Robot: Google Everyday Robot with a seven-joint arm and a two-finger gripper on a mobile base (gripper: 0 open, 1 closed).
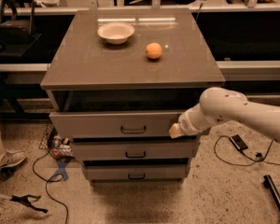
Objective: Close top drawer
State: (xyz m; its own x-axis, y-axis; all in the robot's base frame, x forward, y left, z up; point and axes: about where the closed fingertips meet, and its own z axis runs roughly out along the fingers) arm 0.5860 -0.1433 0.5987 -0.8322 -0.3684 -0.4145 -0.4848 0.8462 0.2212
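Note:
The top drawer (pixel 98 124) is a wide grey drawer with a flat front and a small dark handle (pixel 133 130) at its middle. It stands out only a little from the grey cabinet (pixel 130 69), with a dark gap above its front. My gripper (pixel 176 130) is at the end of the white arm (pixel 233 112) and rests against the right end of the drawer front.
Two lower grey drawer fronts (pixel 130 150) (pixel 135 172) sit below, slightly out. A white bowl (pixel 115 32) and an orange (pixel 153 50) are on the cabinet top. Cables (pixel 46 185) lie on the floor at left, a phone and cable (pixel 237 142) at right.

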